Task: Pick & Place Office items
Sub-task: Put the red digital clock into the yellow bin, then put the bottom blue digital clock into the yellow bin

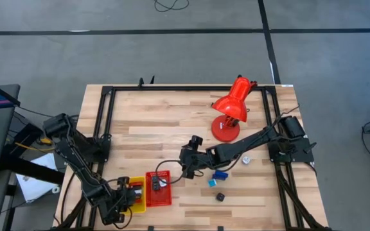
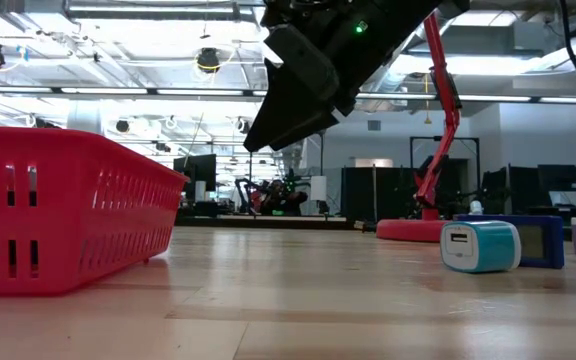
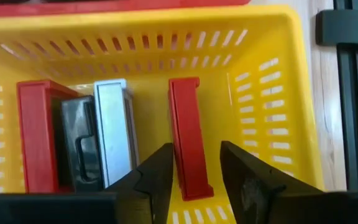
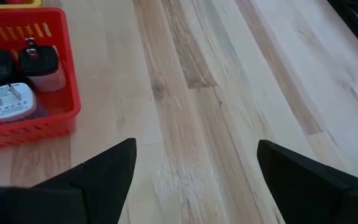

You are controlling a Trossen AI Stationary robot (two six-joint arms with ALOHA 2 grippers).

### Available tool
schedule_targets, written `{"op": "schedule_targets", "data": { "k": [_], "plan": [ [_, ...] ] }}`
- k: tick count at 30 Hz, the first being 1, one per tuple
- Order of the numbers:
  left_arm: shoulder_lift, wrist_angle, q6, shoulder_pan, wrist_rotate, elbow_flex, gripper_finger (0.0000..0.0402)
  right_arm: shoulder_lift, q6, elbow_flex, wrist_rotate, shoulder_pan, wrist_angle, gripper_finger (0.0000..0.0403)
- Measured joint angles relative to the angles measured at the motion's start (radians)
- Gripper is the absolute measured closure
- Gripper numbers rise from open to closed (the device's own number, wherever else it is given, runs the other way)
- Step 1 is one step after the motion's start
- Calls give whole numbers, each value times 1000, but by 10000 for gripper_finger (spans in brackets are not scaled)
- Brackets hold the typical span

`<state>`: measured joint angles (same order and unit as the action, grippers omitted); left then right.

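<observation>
My left gripper [image 1: 128, 197] hangs over the yellow tray [image 1: 138, 186], fingers open [image 3: 196, 149]. They stand on either side of a red stick-like piece [image 3: 187, 118] that lies in the tray. Beside it are a silver-white piece [image 3: 113, 130], a black piece [image 3: 79, 149] and a red blocky piece [image 3: 35, 137]. My right gripper [image 1: 184, 167] is wide open and empty [image 4: 196, 144] above bare wood, just right of the red tray [image 1: 159, 188]. That tray holds black plugs [image 4: 39, 62] and a white plug [image 4: 8, 102]. Blue [image 1: 220, 174], teal [image 1: 212, 183], black [image 1: 220, 197] and white [image 1: 245, 160] pieces lie on the table.
The large red desk lamp [image 1: 230, 112] stands at the far right, behind the right arm. In the low view the red tray's wall [image 2: 58, 215] is at the left and the teal piece [image 2: 478, 247] rests on the wood at the right. A black frame [image 1: 101, 115] runs along the table's edges.
</observation>
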<state>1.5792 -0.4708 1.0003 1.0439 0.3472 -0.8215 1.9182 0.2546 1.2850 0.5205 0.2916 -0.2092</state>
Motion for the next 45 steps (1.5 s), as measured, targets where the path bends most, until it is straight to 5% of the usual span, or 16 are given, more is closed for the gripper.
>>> {"op": "schedule_targets", "data": {
  "k": [14,18,24,33,39,45],
  "plan": [
    [-103,-74,0,-3,-3,0,274,-102,42,0,0,43,-123,76],
    [-179,-80,7,-3,10,1,272,-149,246,0,-49,94,-307,76],
    [-287,-103,-6,-14,214,1,271,-174,599,0,-84,198,-574,76],
    [-302,-105,-134,-173,230,1,235,-171,911,0,-105,359,-857,76],
    [-302,-104,-185,-230,229,1,209,-177,961,-29,-75,425,-891,76],
    [-301,-98,-186,-241,229,1,188,-312,1044,-279,-41,438,-717,76]
  ]
}}
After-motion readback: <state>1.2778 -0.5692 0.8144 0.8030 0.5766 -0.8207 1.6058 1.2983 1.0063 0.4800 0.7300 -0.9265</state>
